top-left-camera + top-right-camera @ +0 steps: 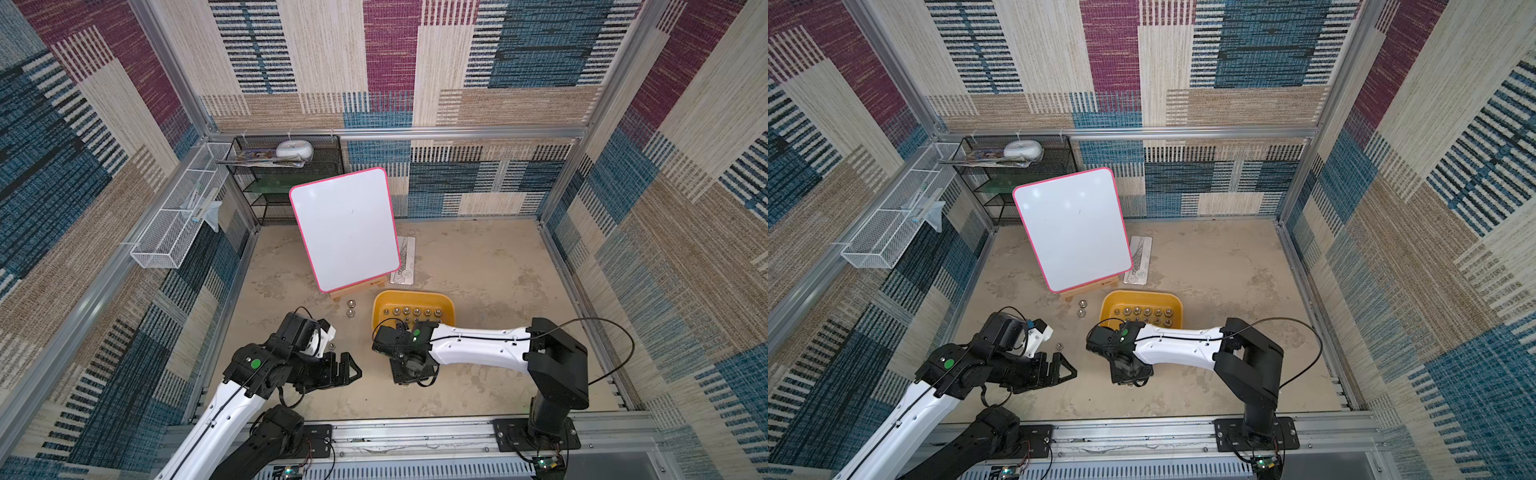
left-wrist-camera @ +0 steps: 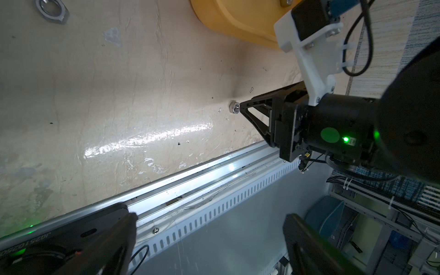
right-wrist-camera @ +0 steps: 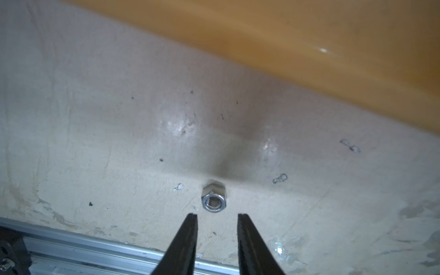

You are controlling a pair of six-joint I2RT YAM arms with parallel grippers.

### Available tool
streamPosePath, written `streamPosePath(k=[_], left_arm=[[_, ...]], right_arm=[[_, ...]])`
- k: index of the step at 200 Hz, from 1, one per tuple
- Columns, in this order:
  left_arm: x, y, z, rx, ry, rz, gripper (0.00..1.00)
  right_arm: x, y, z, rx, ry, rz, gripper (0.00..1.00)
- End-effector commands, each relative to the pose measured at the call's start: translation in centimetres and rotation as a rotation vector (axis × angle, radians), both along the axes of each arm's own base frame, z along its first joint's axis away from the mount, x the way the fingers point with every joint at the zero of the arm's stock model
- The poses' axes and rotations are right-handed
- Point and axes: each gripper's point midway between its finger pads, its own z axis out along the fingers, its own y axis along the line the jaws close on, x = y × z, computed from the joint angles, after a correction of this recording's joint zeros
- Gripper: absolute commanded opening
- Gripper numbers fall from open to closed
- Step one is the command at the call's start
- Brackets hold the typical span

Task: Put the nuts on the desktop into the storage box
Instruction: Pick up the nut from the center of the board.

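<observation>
A silver nut (image 3: 213, 199) lies on the beige desktop (image 1: 498, 270), just beyond the tips of my right gripper (image 3: 217, 215). Its jaws stand a little apart, open, with nothing between them. That gripper (image 1: 409, 378) points down in front of the yellow storage box (image 1: 386, 297), which holds several nuts (image 1: 411, 311). Two more nuts (image 1: 350, 308) sit left of the box, and one nut (image 1: 331, 345) lies by the left arm. My left gripper (image 1: 345, 370) hovers wide open and empty to the left of the right gripper (image 2: 240, 104).
A pink-rimmed whiteboard (image 1: 345, 228) leans on a wooden stand behind the box, with a flat packet (image 1: 405, 262) beside it. A black mesh shelf (image 1: 286, 178) and a white wire basket (image 1: 178, 216) stand at the back left. An aluminium rail (image 1: 415, 432) borders the front.
</observation>
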Motion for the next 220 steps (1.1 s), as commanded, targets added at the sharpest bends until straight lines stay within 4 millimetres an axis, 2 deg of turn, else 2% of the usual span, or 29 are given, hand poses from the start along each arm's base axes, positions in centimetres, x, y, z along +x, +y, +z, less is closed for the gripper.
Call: streamPosePath(k=[1, 83, 112, 138, 159, 220], left_arm=[[-0.7, -0.1, -0.1, -0.011, 0.018, -0.018, 1.00], [-0.4, 0.2, 0.2, 0.001, -0.003, -0.004, 1.00], [-0.3, 0.2, 0.2, 0.004, -0.003, -0.005, 1.00], [-0.2, 0.2, 0.1, 0.009, -0.005, -0.008, 1.00], [-0.2, 0.2, 0.2, 0.012, -0.008, -0.007, 1.00], [-0.1, 0.3, 0.1, 0.017, -0.013, -0.006, 1.00]], right_arm=[[-0.3, 0.5, -0.7, 0.007, 0.015, -0.004, 0.35], [0.1, 0.1, -2.2, -0.056, 0.010, 0.011, 0.34], [0.0, 0.1, -1.8, -0.050, 0.010, 0.009, 0.34], [0.1, 0.3, -1.1, -0.038, 0.003, 0.018, 0.39], [0.1, 0.2, -1.0, -0.044, 0.003, 0.024, 0.39], [-0.8, -0.9, -2.0, -0.051, 0.035, 0.017, 0.39]])
